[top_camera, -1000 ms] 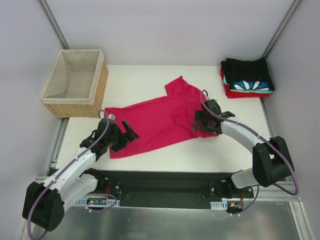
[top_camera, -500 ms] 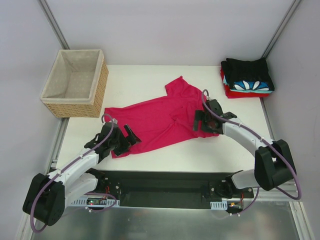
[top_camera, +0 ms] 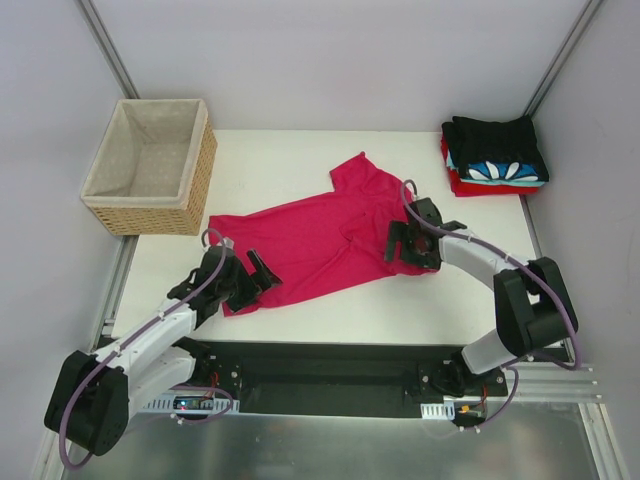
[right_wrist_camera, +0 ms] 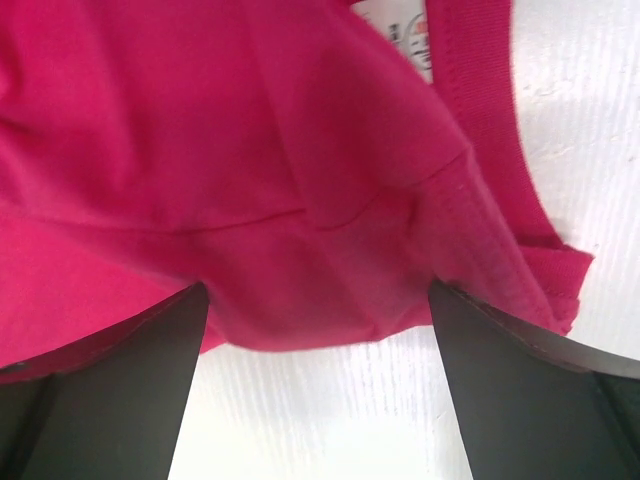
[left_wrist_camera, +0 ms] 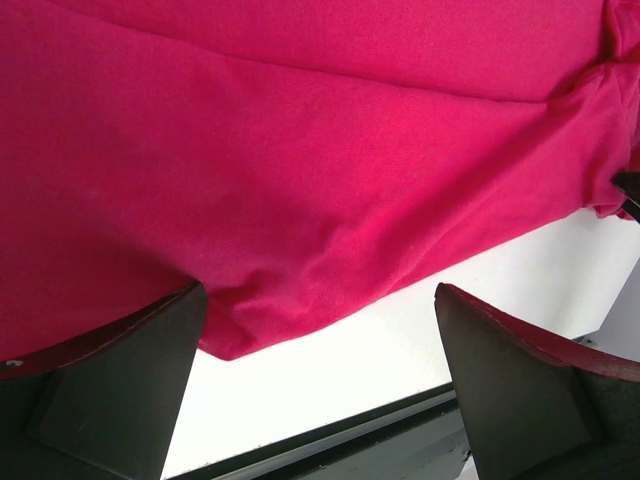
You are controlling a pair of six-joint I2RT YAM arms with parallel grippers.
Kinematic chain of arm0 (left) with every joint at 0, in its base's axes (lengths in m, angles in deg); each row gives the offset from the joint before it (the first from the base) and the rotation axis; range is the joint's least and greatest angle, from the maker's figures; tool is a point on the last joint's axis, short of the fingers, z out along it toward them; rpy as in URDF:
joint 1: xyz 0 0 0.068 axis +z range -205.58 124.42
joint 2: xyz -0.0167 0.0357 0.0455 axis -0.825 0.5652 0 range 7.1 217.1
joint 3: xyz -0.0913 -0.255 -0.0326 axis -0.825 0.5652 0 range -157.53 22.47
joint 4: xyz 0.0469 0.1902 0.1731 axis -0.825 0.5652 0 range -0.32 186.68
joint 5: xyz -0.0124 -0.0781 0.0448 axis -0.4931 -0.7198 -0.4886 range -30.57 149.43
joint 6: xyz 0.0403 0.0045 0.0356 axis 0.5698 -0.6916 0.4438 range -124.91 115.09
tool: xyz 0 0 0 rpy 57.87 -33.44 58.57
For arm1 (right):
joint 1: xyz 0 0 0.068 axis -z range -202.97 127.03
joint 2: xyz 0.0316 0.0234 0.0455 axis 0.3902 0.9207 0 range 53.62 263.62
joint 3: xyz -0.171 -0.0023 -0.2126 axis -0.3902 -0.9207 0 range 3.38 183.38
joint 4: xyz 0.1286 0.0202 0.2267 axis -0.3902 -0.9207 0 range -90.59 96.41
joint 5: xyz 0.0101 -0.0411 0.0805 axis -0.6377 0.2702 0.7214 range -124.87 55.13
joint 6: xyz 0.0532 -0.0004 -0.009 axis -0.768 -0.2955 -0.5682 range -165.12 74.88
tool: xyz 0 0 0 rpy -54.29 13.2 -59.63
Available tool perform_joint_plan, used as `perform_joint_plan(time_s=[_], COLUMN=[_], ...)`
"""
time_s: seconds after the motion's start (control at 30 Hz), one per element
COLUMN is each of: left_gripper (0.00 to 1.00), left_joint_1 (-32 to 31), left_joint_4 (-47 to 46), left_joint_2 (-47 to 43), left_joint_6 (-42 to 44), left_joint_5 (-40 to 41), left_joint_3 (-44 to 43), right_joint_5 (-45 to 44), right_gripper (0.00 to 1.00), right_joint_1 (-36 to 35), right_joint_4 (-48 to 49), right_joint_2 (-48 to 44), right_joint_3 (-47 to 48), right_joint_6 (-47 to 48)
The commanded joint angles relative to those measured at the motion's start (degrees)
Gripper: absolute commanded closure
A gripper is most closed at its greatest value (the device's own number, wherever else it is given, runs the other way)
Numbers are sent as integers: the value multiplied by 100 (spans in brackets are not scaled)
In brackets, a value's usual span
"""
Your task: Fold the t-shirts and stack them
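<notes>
The pink tee (top_camera: 320, 240) lay spread on the table (top_camera: 290, 160), the left gripper (top_camera: 262, 277) at its near hem and the right gripper (top_camera: 400, 246) at its collar, both with jaws wide apart and holding nothing, while the folded stack (top_camera: 495, 158) sat far right.

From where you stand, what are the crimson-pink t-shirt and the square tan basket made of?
The crimson-pink short-sleeved t-shirt looks like soft matte knit cloth, perhaps cotton: it wrinkles and shows stitched hems. The square tan basket looks like woven wicker, ribbed strands outside, with a pale fabric lining.
</notes>
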Motion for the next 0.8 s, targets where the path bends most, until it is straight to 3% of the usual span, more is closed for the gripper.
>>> perform_joint_plan(time_s=[0.0, 0.4, 0.77], left_gripper=[1, 1, 1], left_joint_1=[-33, -33, -42], left_joint_4=[373, 961, 1120], left_joint_2=[-181, -735, -859], left_joint_6=[28, 116, 230], left_joint_5=[141, 237, 317], left_joint_3=[64, 11, -7], right_joint_5=[-59, -349, 72], right_gripper=[4, 3, 3], right_joint_1=[287, 920, 1430], right_joint_4=[94, -152, -284], right_joint_2=[224, 1208, 1692], right_joint_3=[227, 1202, 1958], right_joint_6=[122, 676, 808])
